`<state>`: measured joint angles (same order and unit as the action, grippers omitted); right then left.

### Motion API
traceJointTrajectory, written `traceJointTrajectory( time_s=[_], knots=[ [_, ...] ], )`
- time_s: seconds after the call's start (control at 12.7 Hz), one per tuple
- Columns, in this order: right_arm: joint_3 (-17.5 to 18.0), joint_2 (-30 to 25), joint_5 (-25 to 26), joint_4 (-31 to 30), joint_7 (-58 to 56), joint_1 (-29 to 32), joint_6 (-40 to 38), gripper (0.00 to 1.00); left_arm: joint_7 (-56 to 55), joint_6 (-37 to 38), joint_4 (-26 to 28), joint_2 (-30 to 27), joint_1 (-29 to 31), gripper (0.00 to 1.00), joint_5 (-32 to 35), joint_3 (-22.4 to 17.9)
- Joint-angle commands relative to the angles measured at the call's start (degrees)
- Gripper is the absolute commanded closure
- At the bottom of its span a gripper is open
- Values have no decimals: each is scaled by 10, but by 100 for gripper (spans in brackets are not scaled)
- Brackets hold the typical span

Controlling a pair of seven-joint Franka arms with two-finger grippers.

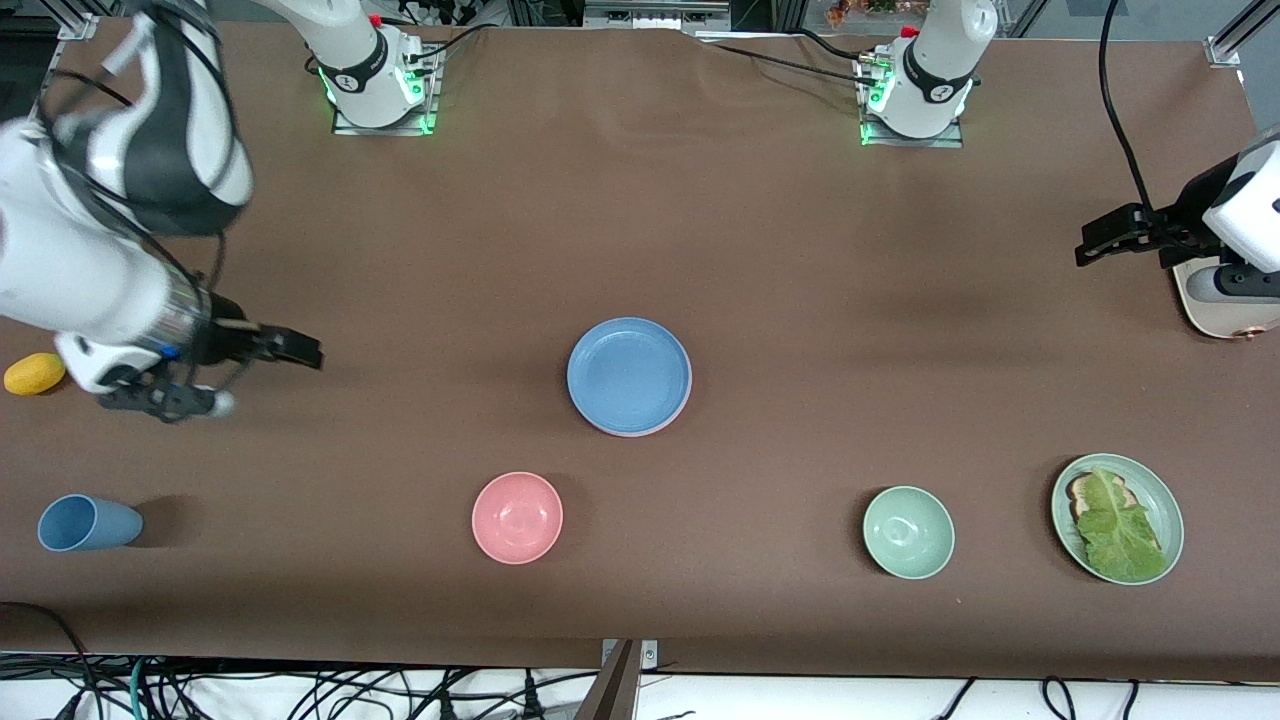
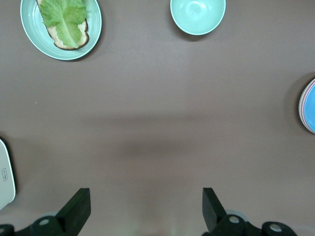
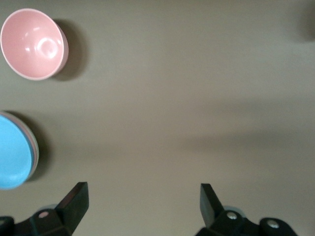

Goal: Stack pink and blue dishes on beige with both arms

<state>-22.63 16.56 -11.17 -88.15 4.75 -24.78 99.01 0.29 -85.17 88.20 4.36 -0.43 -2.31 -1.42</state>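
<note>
The blue dish [image 1: 629, 372] lies on top of a stack at the middle of the table. A thin pink dish rim [image 1: 640, 433] shows under its edge nearer the camera. The beige plate is hidden beneath them. The blue dish's edge also shows in the left wrist view [image 2: 310, 105] and the right wrist view [image 3: 12, 152]. My right gripper [image 1: 260, 375] hangs open and holds nothing over bare table toward the right arm's end, apart from the stack. My left gripper [image 1: 1095, 240] is open and holds nothing over the left arm's end. Both wrist views show wide jaws, left [image 2: 146, 206] and right [image 3: 142, 201].
A pink bowl [image 1: 517, 517] and a green bowl [image 1: 908, 532] stand nearer the camera than the stack. A green plate [image 1: 1170, 495] holds bread and lettuce. A blue cup [image 1: 88, 523] lies on its side. A yellow fruit [image 1: 34, 373] and a white device [image 1: 1225, 300] sit at the table ends.
</note>
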Motion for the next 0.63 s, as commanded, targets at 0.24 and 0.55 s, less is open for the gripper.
traceJointTrajectory(
  time_s=[0.24,0.55],
  knots=[
    [131,-36,91,110,-15,147,-111,0,11,8,-9,3,-4,0,-8,-4],
    [221,-128,92,-12,-6,244,-122,0,14,8,-9,3,-3,0,-8,-4]
  ],
)
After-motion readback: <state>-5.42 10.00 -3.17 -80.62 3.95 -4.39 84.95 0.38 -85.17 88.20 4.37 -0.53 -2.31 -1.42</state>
